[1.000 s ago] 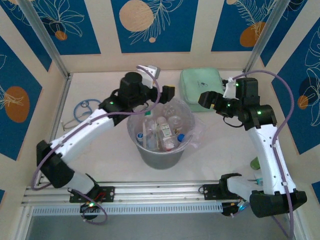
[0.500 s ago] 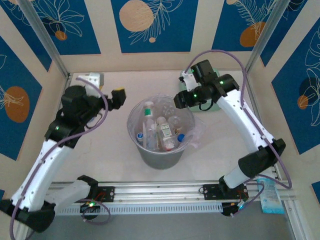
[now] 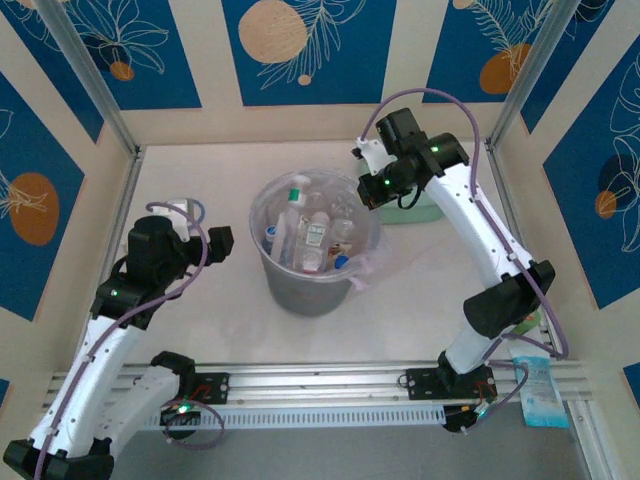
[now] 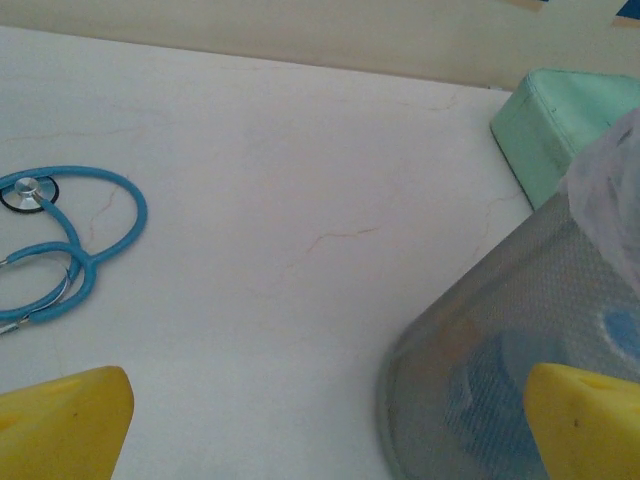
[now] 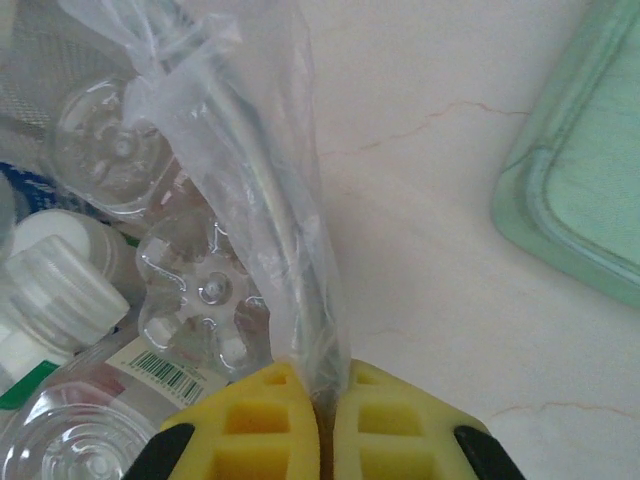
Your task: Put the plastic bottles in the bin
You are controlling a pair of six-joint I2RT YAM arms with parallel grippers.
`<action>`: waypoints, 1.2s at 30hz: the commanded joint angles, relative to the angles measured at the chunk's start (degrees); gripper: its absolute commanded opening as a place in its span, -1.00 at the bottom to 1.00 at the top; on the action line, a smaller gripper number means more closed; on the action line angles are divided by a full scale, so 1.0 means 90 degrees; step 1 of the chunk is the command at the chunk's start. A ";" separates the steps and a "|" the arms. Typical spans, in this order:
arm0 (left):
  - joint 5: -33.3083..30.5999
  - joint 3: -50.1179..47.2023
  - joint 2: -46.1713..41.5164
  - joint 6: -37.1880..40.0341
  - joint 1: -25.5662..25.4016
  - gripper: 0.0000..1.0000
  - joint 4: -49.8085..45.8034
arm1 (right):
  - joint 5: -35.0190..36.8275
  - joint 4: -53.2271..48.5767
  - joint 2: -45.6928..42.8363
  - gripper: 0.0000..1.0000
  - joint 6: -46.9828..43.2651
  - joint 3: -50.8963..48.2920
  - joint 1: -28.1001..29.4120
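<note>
Several bottles [image 3: 305,238] are lying jumbled inside the bin [image 3: 300,292], caps and clear bases pointing every which way, and the bin stands at the middle of the table [image 3: 210,290]. Over to the right gripper [image 5: 322,400]: its yellow fingers are clenched tight on the clear bag [image 5: 265,150] that lines the bin, pinching a fold of it right at the rim, at about 2 o'clock on the bin in the overhead view. In the right wrist view the bag stretches up from that pinch, a dark line that may be the bin's rim shows through it, and the bottle bases and a barcode label sit at 9 o'clock of the fingers. The green pouch [image 5: 590,180] lies flat on the table at 2 o'clock of the bin, apart from the pinched bag. Now the left gripper [image 4: 325,425]: released, fingers spread wide, nothing between them, and it hangs at 9 o'clock of the bin, near its wall. A blue stethoscope [image 4: 60,245] lies coiled on the table at 10 o'clock of the bin, well apart from it.
</note>
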 commanded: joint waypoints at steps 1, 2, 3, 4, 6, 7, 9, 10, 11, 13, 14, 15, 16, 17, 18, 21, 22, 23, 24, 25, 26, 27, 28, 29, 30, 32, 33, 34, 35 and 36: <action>-0.0139 -0.0093 0.0021 -0.0161 0.0082 0.99 0.0108 | 0.0292 0.0081 -0.0471 -1.00 0.0073 0.0011 -0.0356; -0.0159 -0.0112 0.0022 -0.0161 0.0087 0.99 0.0109 | 0.0302 0.0142 -0.0571 -1.00 0.0163 -0.0063 -0.0421; -0.0179 -0.0138 0.0010 -0.0158 0.0096 0.99 0.0116 | 0.0270 0.0212 -0.0672 -1.00 0.0260 -0.0157 -0.0495; -0.0205 -0.0175 -0.0002 -0.0161 0.0096 0.99 0.0118 | 0.0214 0.0288 -0.0756 -1.00 0.0365 -0.0253 -0.0541; -0.0284 -0.0235 -0.0025 -0.0141 0.0106 0.99 0.0086 | 0.0148 0.0331 -0.0830 -1.00 0.0533 -0.0353 -0.0591; -0.0347 -0.0258 -0.0025 -0.0118 0.0115 0.99 0.0063 | 0.0167 0.0341 -0.0848 -1.00 0.0605 -0.0390 -0.0592; -0.0489 -0.0335 -0.0029 -0.0074 0.0126 0.99 0.0004 | 0.0127 0.0424 -0.0879 -1.00 0.0697 -0.0565 -0.0602; -0.0553 -0.0377 -0.0043 -0.0056 0.0128 0.99 0.0001 | 0.0069 0.0469 -0.0890 -1.00 0.0716 -0.0653 -0.0602; -0.0623 -0.0445 -0.0056 -0.0039 0.0144 0.99 0.0016 | -0.0085 0.0518 -0.0900 -0.91 0.0736 -0.0724 -0.0613; -0.0833 -0.0572 -0.0087 -0.0001 0.0163 0.99 0.0053 | -0.0560 0.0601 -0.0989 -0.50 0.0873 -0.0796 -0.0742; -0.0962 -0.0666 -0.0120 0.0036 0.0167 0.99 0.0091 | -0.0783 0.0685 -0.1076 -0.16 0.0995 -0.0837 -0.0867; -0.1108 -0.0766 -0.0160 0.0084 0.0174 0.99 0.0148 | -0.0931 0.0786 -0.1189 0.19 0.1111 -0.0892 -0.0999; -0.1243 -0.0868 -0.0197 0.0104 0.0184 0.99 0.0206 | -0.0983 0.0880 -0.1301 0.46 0.1206 -0.0944 -0.1119; -0.1413 -0.0985 -0.0240 0.0141 0.0201 0.99 0.0301 | -0.0977 0.0992 -0.1442 0.70 0.1325 -0.1020 -0.1254; -0.1592 -0.1084 -0.0272 0.0125 0.0222 0.99 0.0405 | -0.0938 0.1114 -0.1590 0.88 0.1451 -0.1120 -0.1402; -0.2200 -0.1397 -0.0303 0.0019 0.0246 0.99 0.0891 | -0.0728 0.1757 -0.2095 0.98 0.1943 -0.1777 -0.1912; -0.2473 -0.1588 -0.0295 0.0023 0.0252 0.99 0.1180 | -0.0591 0.2122 -0.2349 0.98 0.2073 -0.2195 -0.2082; -0.2793 -0.1878 -0.0263 0.0042 0.0247 0.99 0.1582 | -0.0368 0.2585 -0.2614 0.98 0.2204 -0.2672 -0.2214; -0.3035 -0.2177 -0.0188 0.0097 0.0262 0.99 0.1993 | -0.0079 0.2994 -0.2874 0.98 0.2279 -0.3136 -0.2331; -0.3205 -0.2404 -0.0098 0.0178 0.0271 0.99 0.2337 | 0.0154 0.3310 -0.3080 0.98 0.2232 -0.3539 -0.2417; -0.3342 -0.2634 0.0047 0.0277 0.0277 0.99 0.2727 | 0.0513 0.3689 -0.3315 0.98 0.2190 -0.4041 -0.2473; -0.3422 -0.2804 0.0208 0.0422 0.0282 0.99 0.3092 | 0.0881 0.4078 -0.3546 0.98 0.2131 -0.4559 -0.2512; -0.3459 -0.2906 0.0363 0.0559 0.0291 0.99 0.3346 | 0.1080 0.4378 -0.3723 0.98 0.2067 -0.4990 -0.2532; -0.3474 -0.3012 0.0542 0.0746 0.0296 0.99 0.3669 | 0.1210 0.4661 -0.3882 0.98 0.1971 -0.5432 -0.2579; -0.3509 -0.3111 0.0735 0.0873 0.0301 0.99 0.3947 | 0.1304 0.4818 -0.3987 0.98 0.1918 -0.5804 -0.2630; -0.3463 -0.3273 0.1084 0.1039 0.0304 0.99 0.4364 | 0.1449 0.5074 -0.4091 0.98 0.1841 -0.6445 -0.2672; -0.3431 -0.3367 0.1253 0.1128 0.0311 0.99 0.4590 | 0.1527 0.5335 -0.4136 0.98 0.1774 -0.6841 -0.2670; -0.3412 -0.3460 0.1389 0.1202 0.0311 0.99 0.4773 | 0.1586 0.5612 -0.4160 0.98 0.1754 -0.7148 -0.2663; -0.3389 -0.3573 0.1538 0.1298 0.0305 0.99 0.5087 | 0.1631 0.5987 -0.4160 0.98 0.1742 -0.7555 -0.2663; -0.3399 -0.3685 0.1681 0.1411 0.0306 0.99 0.5399 | 0.1666 0.6408 -0.4136 0.98 0.1727 -0.7895 -0.2663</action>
